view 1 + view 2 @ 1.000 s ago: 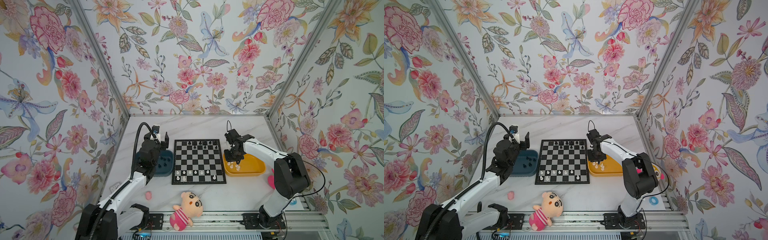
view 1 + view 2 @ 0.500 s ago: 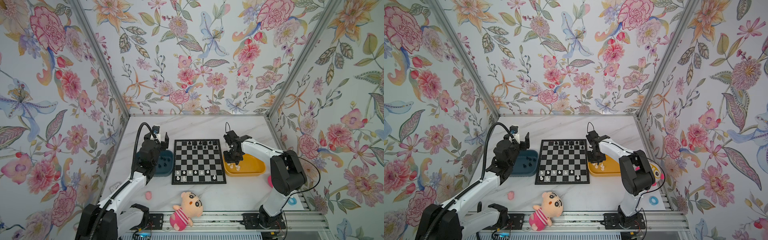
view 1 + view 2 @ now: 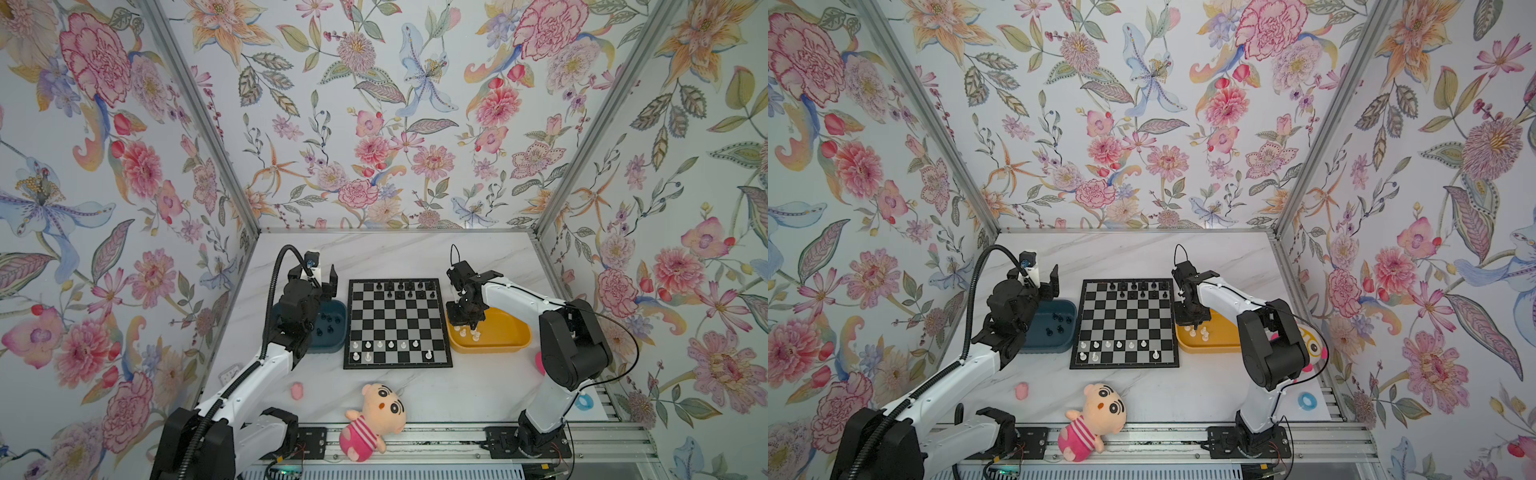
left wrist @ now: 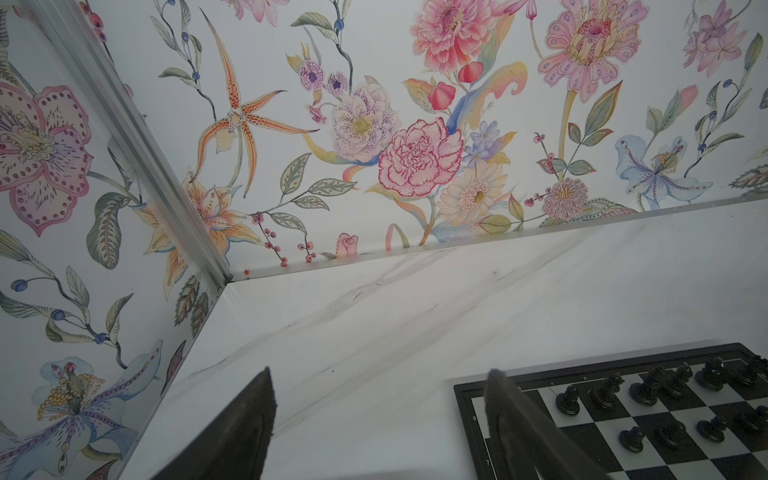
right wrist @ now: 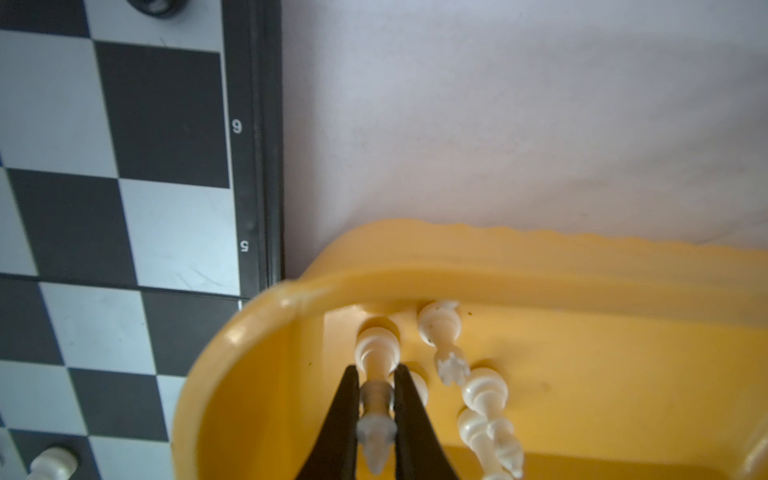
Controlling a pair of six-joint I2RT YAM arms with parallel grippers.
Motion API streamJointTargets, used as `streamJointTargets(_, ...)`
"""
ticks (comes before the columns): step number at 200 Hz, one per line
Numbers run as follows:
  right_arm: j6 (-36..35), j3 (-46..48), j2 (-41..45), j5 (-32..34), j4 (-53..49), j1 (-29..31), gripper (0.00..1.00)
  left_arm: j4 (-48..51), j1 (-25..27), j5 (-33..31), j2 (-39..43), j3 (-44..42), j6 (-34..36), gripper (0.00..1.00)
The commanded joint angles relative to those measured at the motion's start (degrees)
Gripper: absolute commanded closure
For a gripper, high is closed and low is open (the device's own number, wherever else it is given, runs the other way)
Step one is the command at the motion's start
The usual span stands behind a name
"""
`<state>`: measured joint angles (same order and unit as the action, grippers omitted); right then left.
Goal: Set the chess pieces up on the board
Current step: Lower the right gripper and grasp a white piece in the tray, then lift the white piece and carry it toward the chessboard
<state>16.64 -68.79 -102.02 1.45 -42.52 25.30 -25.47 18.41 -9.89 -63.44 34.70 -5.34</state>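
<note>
The board point(image 3: 397, 365) lies mid-table with several black chess pieces point(image 3: 399, 286) on its far rows and several white ones point(image 3: 380, 345) on its near rows. My right gripper point(image 5: 376, 386) reaches down into the yellow tray point(image 3: 507, 338) and is shut on the stem of a lying white chess piece point(image 5: 376, 353). More white pieces point(image 5: 484, 399) lie beside it. In a top view the right gripper point(image 3: 465, 322) hides that piece. My left gripper point(image 3: 316, 278) hangs open and empty above the far end of the blue tray point(image 3: 332, 345), which holds black pieces point(image 3: 328, 320).
A plush doll point(image 3: 374, 419) lies at the table's front edge, with a small pink lump point(image 3: 297, 390) to its left. A second plush point(image 3: 1312, 340) sits behind the right arm, near a blue ring point(image 3: 1307, 400). Flowered walls close in three sides.
My right gripper has closed its fingers on a white piece in the yellow tray, its arm having shifted slightly. The left arm has not moved.
</note>
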Motion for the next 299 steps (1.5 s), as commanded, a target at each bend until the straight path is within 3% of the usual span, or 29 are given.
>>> streamJointTargets(1, -0.1, 0.7, -0.5, -0.2, -0.2, -0.4, 0.89, 0.8, 0.6, -1.3, 0.4, 1.2, 0.6, 0.20)
streamJointTargets(60, -0.6, -2.3, 1.5, 2.2, -4.3, -0.2, 1.00, 0.8, 0.6, -1.6, 0.9, 0.7, 0.9, 0.20)
streamJointTargets(147, 0.4, -11.8, 6.9, 6.3, -17.6, 4.7, 1.00, 0.2, 0.6, -1.1, 1.5, -0.3, 1.6, 0.19)
streamJointTargets(200, 3.6, -19.2, 6.3, 5.7, -23.8, 13.6, 1.00, -0.2, 0.6, -0.7, 3.2, -1.8, 1.2, 0.19)
streamJointTargets(299, 10.4, -20.2, 0.2, 5.0, -20.8, 30.8, 1.00, 1.5, 1.0, -1.4, 9.3, -5.2, -0.4, 0.19)
